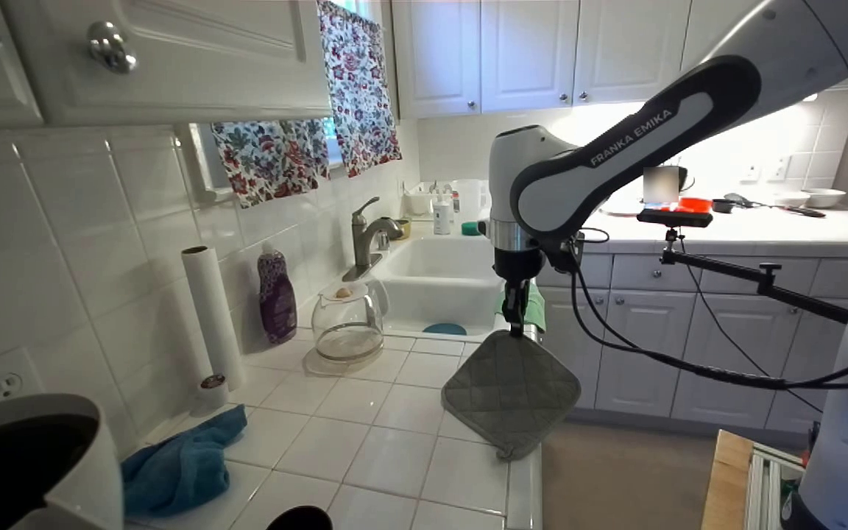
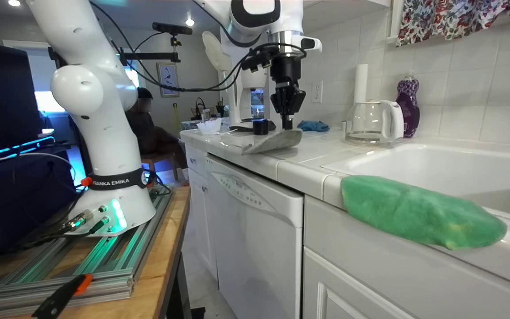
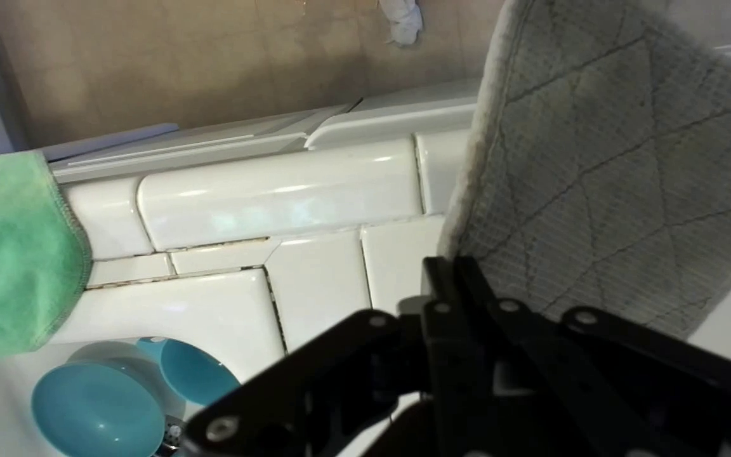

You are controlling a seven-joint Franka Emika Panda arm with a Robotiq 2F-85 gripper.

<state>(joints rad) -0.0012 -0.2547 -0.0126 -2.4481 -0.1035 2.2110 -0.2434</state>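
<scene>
A grey quilted pot holder [image 1: 512, 397] is gripped near one edge by my gripper [image 1: 516, 331], whose fingers are shut on it. In the wrist view, the pot holder [image 3: 613, 146] spreads up and right from the gripper [image 3: 451, 261], its pale border running between the fingertips. In an exterior view the pot holder [image 2: 275, 141] lies tilted over the tiled counter's front edge, below the gripper [image 2: 287, 126]. Whether its underside touches the tiles I cannot tell. The pinched part of the border is hidden by the fingers.
A green cloth [image 2: 419, 210] hangs over the front of the sink [image 1: 431, 254]. Teal bowls [image 3: 96, 406] lie in the basin. Along the wall stand a glass carafe [image 1: 348, 335], a purple bottle [image 1: 277, 298], a paper roll [image 1: 214, 316] and a faucet [image 1: 365, 235]. A blue cloth [image 1: 181, 467] lies nearby.
</scene>
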